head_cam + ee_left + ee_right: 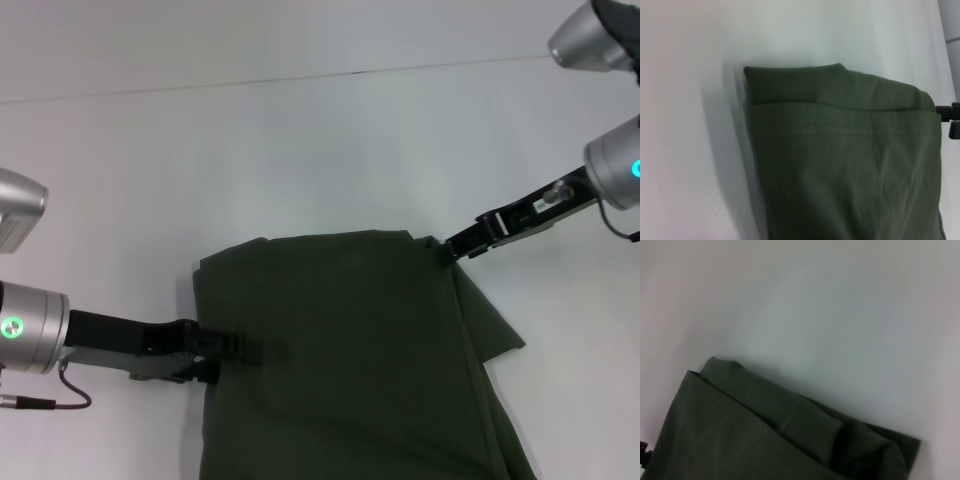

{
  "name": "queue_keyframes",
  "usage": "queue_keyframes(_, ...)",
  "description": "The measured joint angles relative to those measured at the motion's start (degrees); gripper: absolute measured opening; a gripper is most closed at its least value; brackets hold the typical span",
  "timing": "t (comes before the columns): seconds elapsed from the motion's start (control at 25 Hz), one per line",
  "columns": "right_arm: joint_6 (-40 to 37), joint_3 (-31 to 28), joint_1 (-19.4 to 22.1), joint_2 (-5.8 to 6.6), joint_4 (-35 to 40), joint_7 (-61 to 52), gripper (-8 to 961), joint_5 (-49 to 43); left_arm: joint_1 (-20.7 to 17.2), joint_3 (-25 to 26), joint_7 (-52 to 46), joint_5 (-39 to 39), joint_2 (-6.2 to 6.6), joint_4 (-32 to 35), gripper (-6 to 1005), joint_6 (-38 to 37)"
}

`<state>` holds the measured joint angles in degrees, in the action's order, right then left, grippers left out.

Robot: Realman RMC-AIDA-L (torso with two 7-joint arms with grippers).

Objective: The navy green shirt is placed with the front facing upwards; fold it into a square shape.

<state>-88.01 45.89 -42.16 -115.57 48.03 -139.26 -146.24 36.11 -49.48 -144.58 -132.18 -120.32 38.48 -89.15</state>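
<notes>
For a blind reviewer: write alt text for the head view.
A partly folded navy green shirt lies on a white table; the left gripper meets its left edge, and the right gripper its far right corner.

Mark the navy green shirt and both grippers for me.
navy green shirt [350,350]: head view, middle of the folded cloth.
left gripper [240,350]: head view, fingertips at the shirt's left edge.
right gripper [450,246]: head view, fingertips at the shirt's far right corner.

White table [300,140], plain surface. One thing on it: dark green shirt [350,360], folded over in layers, plain side up, lying between the left gripper [235,350] and right gripper [452,246].
</notes>
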Motion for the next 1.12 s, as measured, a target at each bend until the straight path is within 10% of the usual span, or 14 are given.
queue_keyframes(1.12, 7.6, 1.2, -0.9, -0.2, -4.6, 0.1, 624, -1.1, 0.3, -0.1, -0.6, 0.0, 0.0, 0.3, 843, -0.2)
